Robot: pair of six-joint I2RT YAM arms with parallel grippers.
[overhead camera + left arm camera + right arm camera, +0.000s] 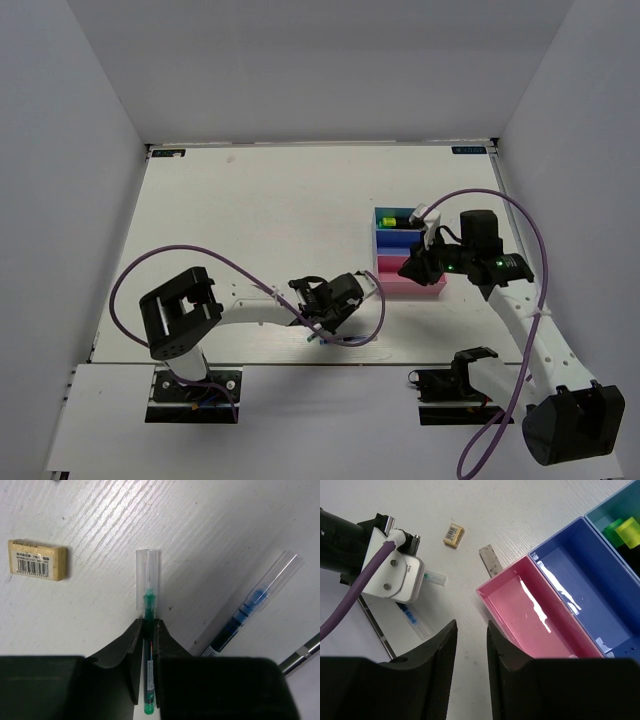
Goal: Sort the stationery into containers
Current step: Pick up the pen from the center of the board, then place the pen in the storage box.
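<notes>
"Green pen point(148, 597), where is it?"
"Down on the white table point(225, 520). Left gripper point(148, 625) pinches its thin middle."
"Is it hard to hold?"
"It looks light, stiff and slippy. Hold the body, not the clear cap."
"What's past it?"
"Blue pen point(250, 607), then an eraser point(37, 560). Right gripper point(471, 627) is a bit apart, empty, by the pink bin point(530, 615)."

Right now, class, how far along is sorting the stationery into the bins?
Done: a green-capped highlighter and a yellow-capped highlighter lie in the light blue plastic bin. In hand: the left jaws are shut on the thin green pen. Left: the thin blue pen and the pale rectangular eraser lie on the table; the dark blue bin and pink bin look empty.
</notes>
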